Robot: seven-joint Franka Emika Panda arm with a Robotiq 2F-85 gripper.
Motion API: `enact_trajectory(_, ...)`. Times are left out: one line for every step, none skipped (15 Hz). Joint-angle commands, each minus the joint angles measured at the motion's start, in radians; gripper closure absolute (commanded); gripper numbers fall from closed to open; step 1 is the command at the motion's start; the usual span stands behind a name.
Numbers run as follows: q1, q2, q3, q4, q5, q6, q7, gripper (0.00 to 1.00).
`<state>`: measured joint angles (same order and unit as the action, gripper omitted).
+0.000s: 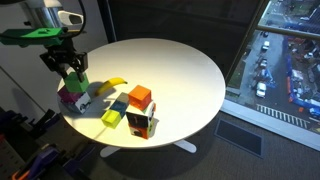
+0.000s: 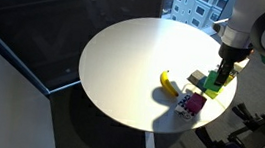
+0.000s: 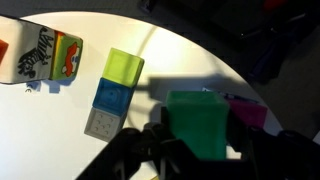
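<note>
My gripper (image 3: 205,150) is shut on a green block (image 3: 205,122), with the fingers against its two sides. It holds the block up in the air, to the side of a magenta block (image 3: 248,113) near the table edge. In both exterior views the gripper (image 1: 70,70) (image 2: 220,76) stands upright over the green block (image 1: 79,83) (image 2: 216,86), but only in the first does it appear over the magenta block (image 1: 68,99) (image 2: 195,104). The green block does not rest on the magenta one.
The round white table (image 1: 180,65) also bears a banana (image 1: 116,82) (image 2: 169,83), an orange block (image 1: 140,95), a printed carton (image 1: 141,123) (image 3: 45,55), and a row of yellow-green (image 3: 123,68), blue (image 3: 111,97) and grey (image 3: 102,124) blocks. A window is beside the table.
</note>
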<state>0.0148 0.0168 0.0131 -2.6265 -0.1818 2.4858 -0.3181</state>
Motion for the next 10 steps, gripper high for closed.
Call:
enact_trajectory(0.011,-0.05,0.013,-0.043,-0.028,-0.025,-0.022,0.7)
enact_trajectory(0.015,-0.052,0.017,-0.049,-0.03,-0.026,-0.024,0.7)
enact_trajectory(0.019,-0.055,0.02,-0.055,-0.032,-0.026,-0.025,0.7)
enact_trajectory(0.023,-0.058,0.023,-0.06,-0.032,-0.026,-0.025,0.7)
enact_trajectory(0.027,-0.063,0.027,-0.067,-0.029,-0.018,-0.026,0.7)
enact_trajectory(0.03,-0.067,0.03,-0.074,-0.031,-0.008,-0.021,0.7)
enact_trajectory(0.034,-0.071,0.033,-0.079,-0.03,-0.001,-0.017,0.7)
enact_trajectory(0.036,-0.074,0.036,-0.084,-0.029,0.006,-0.013,0.7)
enact_trajectory(0.04,-0.076,0.04,-0.086,-0.027,0.011,-0.007,0.7)
enact_trajectory(0.043,-0.077,0.042,-0.087,-0.026,0.011,-0.005,0.7)
